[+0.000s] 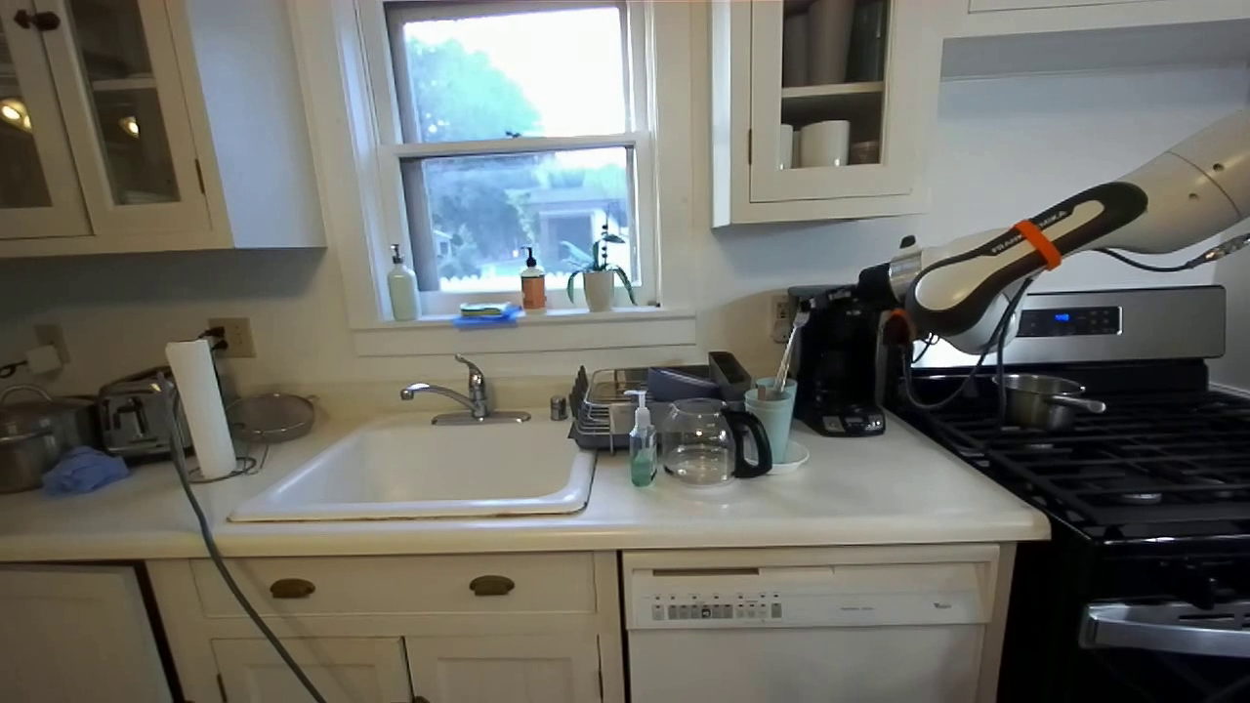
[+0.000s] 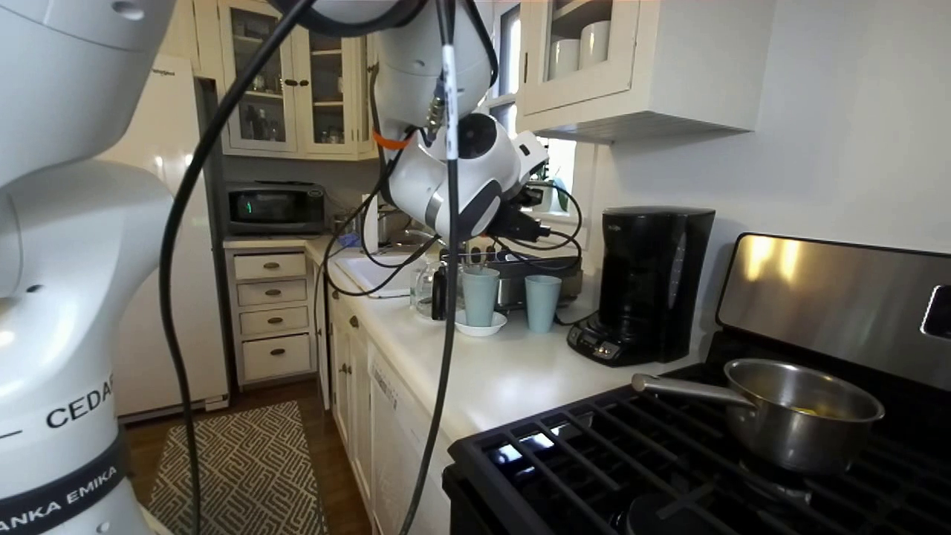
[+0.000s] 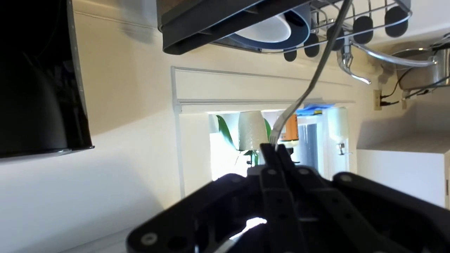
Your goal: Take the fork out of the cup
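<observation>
Fork (image 3: 312,85): pinched by tines in tight-closed gripper (image 3: 275,149), slanting steeply down frm jaws twd cup (image 2: 481,297); prob. lift lengthwise.

White, rounded Franka arm (image 1: 1094,217): black "CEDAR" lettering (image 2: 79,402), orange band (image 1: 1037,244), black cables (image 2: 454,223), black jaws with round screws (image 3: 149,239).
</observation>
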You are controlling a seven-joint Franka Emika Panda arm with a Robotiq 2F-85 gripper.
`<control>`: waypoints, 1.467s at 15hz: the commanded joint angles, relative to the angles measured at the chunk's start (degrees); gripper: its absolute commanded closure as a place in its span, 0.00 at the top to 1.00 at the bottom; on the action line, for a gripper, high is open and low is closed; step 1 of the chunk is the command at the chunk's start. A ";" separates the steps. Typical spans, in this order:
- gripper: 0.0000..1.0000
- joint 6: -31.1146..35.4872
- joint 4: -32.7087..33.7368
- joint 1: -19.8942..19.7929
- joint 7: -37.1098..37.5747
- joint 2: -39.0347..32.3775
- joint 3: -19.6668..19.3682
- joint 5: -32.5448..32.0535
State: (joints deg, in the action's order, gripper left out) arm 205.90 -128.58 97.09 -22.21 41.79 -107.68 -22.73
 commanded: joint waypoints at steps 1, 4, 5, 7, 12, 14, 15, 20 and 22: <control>0.01 2.17 -3.72 -6.31 3.86 2.64 6.01 1.44; 0.01 3.00 -6.22 -10.80 7.41 4.76 9.12 2.07; 0.01 3.15 -7.23 -12.24 8.62 5.42 9.88 2.52; 0.01 3.33 -9.23 -14.59 10.40 6.79 10.43 3.56; 0.01 6.95 -14.14 -16.82 9.78 7.84 6.31 5.53; 0.01 10.18 -15.37 -15.59 8.48 7.85 2.58 6.01; 0.01 11.62 -15.68 -14.63 7.80 7.52 0.49 6.64; 0.01 17.29 -15.17 -9.80 5.29 10.11 -7.90 8.80; 0.01 17.60 -14.49 -8.51 5.70 12.06 -9.18 8.46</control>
State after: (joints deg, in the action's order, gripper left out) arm 221.24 -144.33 86.37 -14.42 49.45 -115.53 -15.56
